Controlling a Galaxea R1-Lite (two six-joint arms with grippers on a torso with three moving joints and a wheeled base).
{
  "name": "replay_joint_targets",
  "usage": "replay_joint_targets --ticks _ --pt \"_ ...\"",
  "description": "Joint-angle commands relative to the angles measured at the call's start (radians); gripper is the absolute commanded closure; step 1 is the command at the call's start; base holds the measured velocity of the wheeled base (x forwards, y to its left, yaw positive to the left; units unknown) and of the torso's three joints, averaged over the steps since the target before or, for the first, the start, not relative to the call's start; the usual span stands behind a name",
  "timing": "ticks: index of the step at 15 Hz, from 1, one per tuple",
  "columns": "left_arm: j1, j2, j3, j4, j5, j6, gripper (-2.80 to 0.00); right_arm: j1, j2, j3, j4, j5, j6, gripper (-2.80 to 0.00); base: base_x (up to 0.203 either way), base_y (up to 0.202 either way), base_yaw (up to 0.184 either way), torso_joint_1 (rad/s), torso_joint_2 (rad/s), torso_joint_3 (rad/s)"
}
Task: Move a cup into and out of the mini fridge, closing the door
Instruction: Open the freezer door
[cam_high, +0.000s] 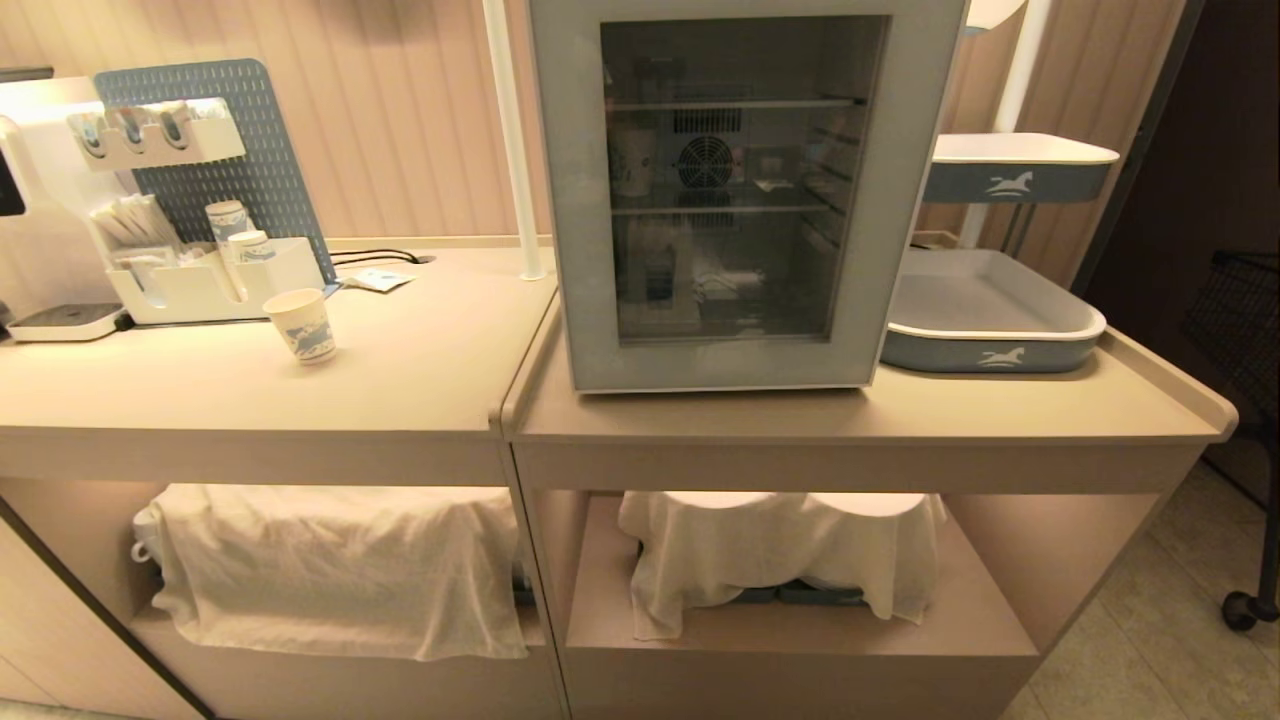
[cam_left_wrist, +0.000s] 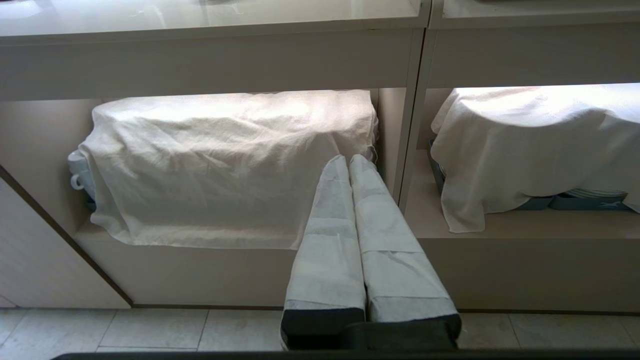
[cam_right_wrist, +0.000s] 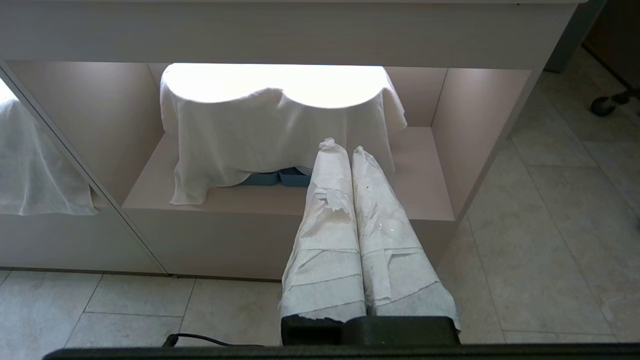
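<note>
A small white cup (cam_high: 301, 325) with a blue print stands upright on the left counter, well left of the mini fridge (cam_high: 740, 190). The fridge sits on the right counter, and its pale grey framed glass door (cam_high: 735, 185) is closed. Neither arm shows in the head view. My left gripper (cam_left_wrist: 348, 161) is shut and empty, held low in front of the cloth-covered shelf under the left counter. My right gripper (cam_right_wrist: 344, 150) is likewise shut with nothing in it, low before the shelf under the right counter.
A white organiser (cam_high: 215, 285) with stacked cups and a pegboard stands behind the cup. A grey-blue tray (cam_high: 985, 320) lies right of the fridge. White cloths (cam_high: 340, 565) cover things on both lower shelves. A castor (cam_high: 1240, 608) stands on the floor at the right.
</note>
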Motion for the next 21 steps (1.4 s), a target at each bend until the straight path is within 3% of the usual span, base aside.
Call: replay_joint_targets --ticks 1,6,9,12,15,17,19,21 --pt "0.000 0.000 0.000 0.000 0.000 0.000 0.00 0.000 -0.002 0.000 0.001 -0.001 -0.001 0.00 0.000 0.000 0.000 0.000 0.00 0.000" --pt "0.001 0.000 -0.025 -0.003 -0.014 0.002 0.00 0.000 -0.002 0.000 0.001 -0.001 -0.001 0.00 0.000 0.000 0.000 0.000 0.00 0.000" --pt "0.001 0.089 -0.323 0.089 -0.105 0.001 0.00 0.000 -0.002 0.000 0.001 -0.001 -0.001 0.00 0.000 0.000 0.000 0.000 0.00 0.000" --pt "-0.004 0.434 -0.783 0.201 -0.161 -0.037 0.00 0.000 -0.002 0.000 0.001 -0.001 -0.002 0.00 0.000 0.000 0.000 0.000 0.00 0.000" --pt "-0.046 0.853 -1.310 0.292 -0.191 -0.123 0.00 0.000 -0.002 0.000 0.001 -0.001 -0.001 0.00 0.000 0.000 0.000 0.000 0.00 0.000" --pt "-0.111 1.031 -1.515 0.391 -0.211 -0.208 0.00 0.000 -0.002 0.000 0.001 -0.001 -0.001 0.00 0.000 0.000 0.000 0.000 0.00 0.000" --pt "-0.151 1.105 -1.567 0.459 -0.290 -0.331 0.00 0.000 -0.002 0.000 0.001 -0.001 -0.001 0.00 0.000 0.000 0.000 0.000 0.00 0.000" --pt "-0.155 1.142 -1.486 0.437 -0.348 -0.480 0.00 0.000 -0.002 0.000 0.001 -0.001 -0.001 0.00 0.000 0.000 0.000 0.000 0.00 0.000"
